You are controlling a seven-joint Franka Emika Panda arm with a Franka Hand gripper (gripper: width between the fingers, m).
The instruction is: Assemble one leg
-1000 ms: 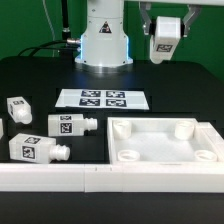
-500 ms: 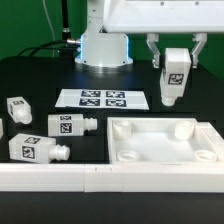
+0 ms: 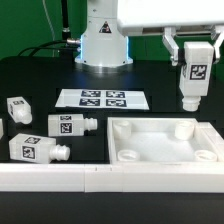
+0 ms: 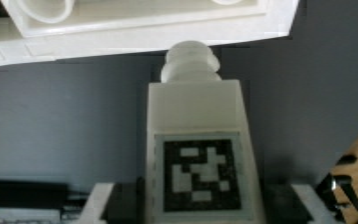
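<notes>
exterior view, leg held upright in pincer, peg down

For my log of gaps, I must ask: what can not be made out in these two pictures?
- Exterior view: a second small white plastic block is cut off by the exterior view's left edge.
- Wrist view: the picture's edge cuts off the large flat white square panel and the claw.
- Wrist view: blur smears the tag on the held small white rectangular plastic leg.
</notes>
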